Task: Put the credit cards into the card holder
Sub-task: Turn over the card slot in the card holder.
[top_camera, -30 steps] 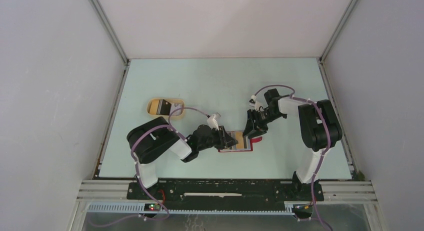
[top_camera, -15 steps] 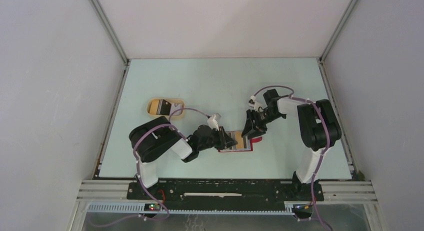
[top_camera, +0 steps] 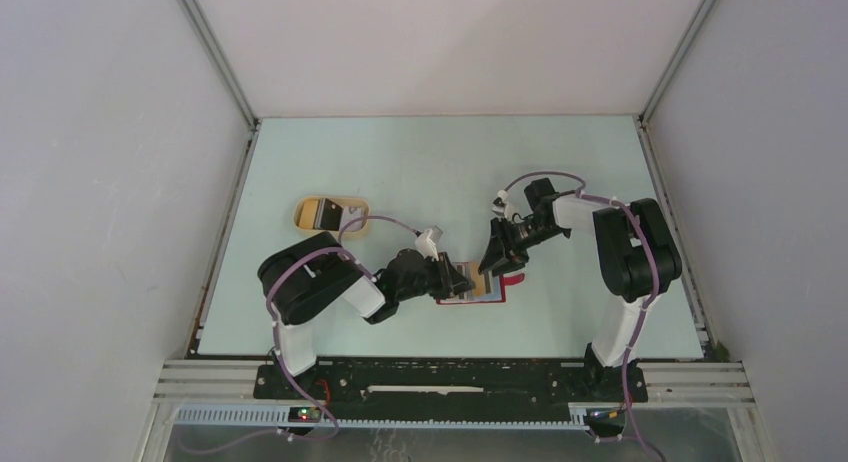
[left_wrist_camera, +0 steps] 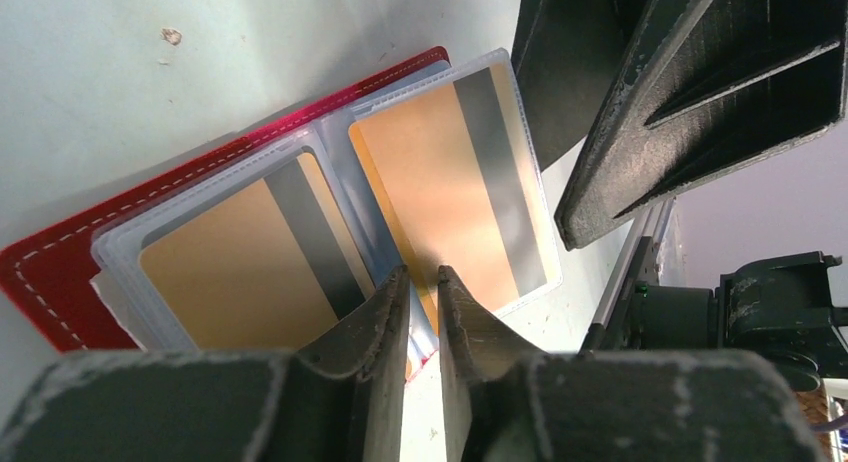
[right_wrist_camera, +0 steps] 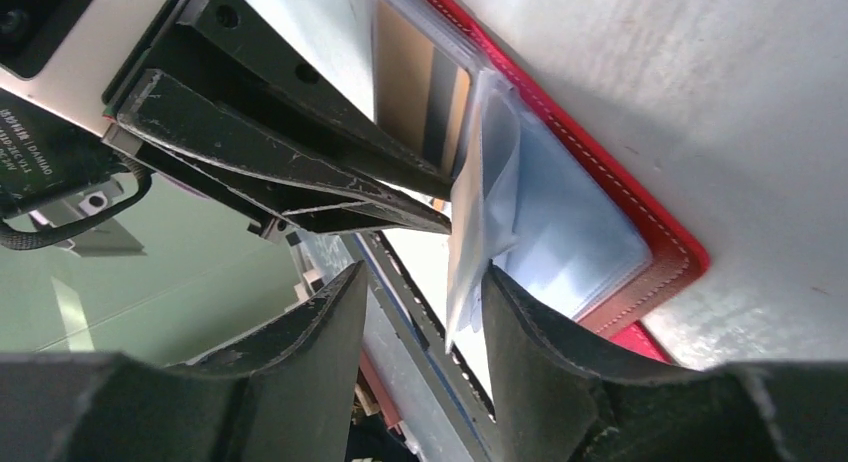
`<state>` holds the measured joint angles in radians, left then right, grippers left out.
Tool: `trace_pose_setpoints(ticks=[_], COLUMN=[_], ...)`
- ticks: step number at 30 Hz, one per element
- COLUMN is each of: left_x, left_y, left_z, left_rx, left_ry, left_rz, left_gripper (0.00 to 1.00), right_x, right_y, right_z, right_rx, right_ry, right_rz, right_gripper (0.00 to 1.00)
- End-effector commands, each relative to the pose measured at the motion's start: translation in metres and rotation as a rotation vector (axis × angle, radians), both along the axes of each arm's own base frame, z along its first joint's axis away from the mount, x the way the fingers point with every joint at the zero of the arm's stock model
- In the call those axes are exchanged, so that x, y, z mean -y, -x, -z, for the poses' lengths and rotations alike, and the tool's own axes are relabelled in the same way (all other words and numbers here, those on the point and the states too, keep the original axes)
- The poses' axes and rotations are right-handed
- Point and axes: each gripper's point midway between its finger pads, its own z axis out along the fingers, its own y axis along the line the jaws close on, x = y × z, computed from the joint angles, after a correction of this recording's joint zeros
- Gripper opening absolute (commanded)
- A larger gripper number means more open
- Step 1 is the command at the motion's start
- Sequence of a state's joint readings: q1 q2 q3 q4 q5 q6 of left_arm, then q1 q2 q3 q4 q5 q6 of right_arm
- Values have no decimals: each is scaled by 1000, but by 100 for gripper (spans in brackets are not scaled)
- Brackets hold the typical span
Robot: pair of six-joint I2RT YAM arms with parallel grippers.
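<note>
- 2 golden-brown credit cards [left_wrist_camera: 230, 282] with grey stripes sit side by side in the card holder [left_wrist_camera: 50, 272], 1 in each clear sleeve.
- The card holder is a red wallet lying open and flat on the pale green table [top_camera: 420, 162]. It is between the 2 grippers, toward the near middle of the table.
- Its red closure tab [top_camera: 512, 280] sticks out on the side facing the right arm.
- The left gripper [left_wrist_camera: 420, 277] is low at the wallet's edge, its fingers almost together with only a thin slit between them. A pale sleeve edge and a sliver of red sit pinched between the tips.
- The right gripper [right_wrist_camera: 425, 279] has its jaws partly apart. A clear plastic sleeve [right_wrist_camera: 480, 212] stands up from the wallet between the fingers, lying near 1 of them. The gap is wider than the sleeve, so nothing is clamped there.
- From the right wrist camera, the left gripper's dark fingers lie across the far page, just beside 1 golden-brown card.
- A tan oval tray [top_camera: 303, 214] sits well apart from the wallet, toward the left side of the table, with golden, dark and pale cards in it.
</note>
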<state>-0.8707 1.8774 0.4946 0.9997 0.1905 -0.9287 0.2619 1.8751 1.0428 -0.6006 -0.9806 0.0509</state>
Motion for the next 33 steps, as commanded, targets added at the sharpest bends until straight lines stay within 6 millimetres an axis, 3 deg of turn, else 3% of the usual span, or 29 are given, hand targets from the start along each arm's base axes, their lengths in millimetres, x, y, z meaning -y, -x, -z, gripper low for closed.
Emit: trace_pose_setpoints(ticks=[1,8,33], left_x=[-3,-6,-4], left_y=[-4,-1,11], left_z=[-9,-30,-65], left_rx=[11,29,99], left_ry=[8,92,217], left_rz=[-14,-1,55], left_gripper=[24,35,68], right_x=[-10,-15,-23], right_y=[1,4,7], right_z=[-25,-35,-31], right_rx=[42,41,-18], right_ry=[-96,-146,-170], right_rz=[-32,-53,-54], right_gripper=[52,48,39])
